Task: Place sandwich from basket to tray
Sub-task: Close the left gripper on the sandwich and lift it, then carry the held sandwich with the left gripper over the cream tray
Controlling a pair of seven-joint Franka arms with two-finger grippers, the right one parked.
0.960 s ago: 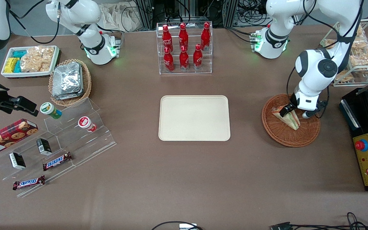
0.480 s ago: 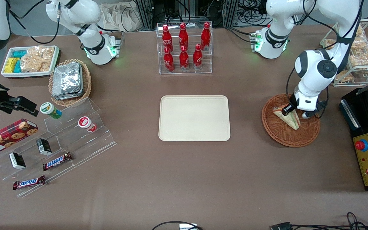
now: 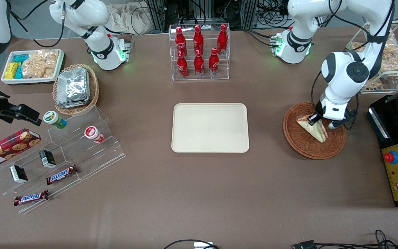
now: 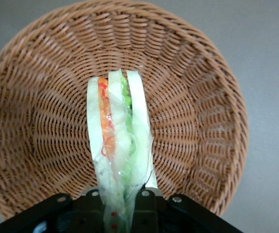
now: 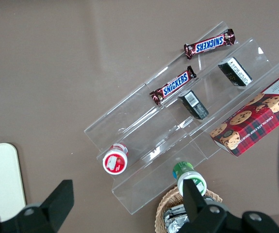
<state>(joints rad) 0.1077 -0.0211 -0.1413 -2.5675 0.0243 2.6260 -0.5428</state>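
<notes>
Over basket (image 3: 302, 143), end effector (image 3: 314, 119) clamping sandwich (image 4: 120, 145)

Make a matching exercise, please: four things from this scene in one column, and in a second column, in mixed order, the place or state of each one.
Things:
1. sandwich
2. tray
3. gripper
4. red bottles

Places or states:
A. standing in a clear rack, farther from the front camera than the tray
B. lying bare on the table, with nothing on it
C. in the basket, its wrapped end between two fingers
D. low over the basket, shut on the end of the sandwich

Pairs: 1-C, 2-B, 3-D, 4-A
</notes>
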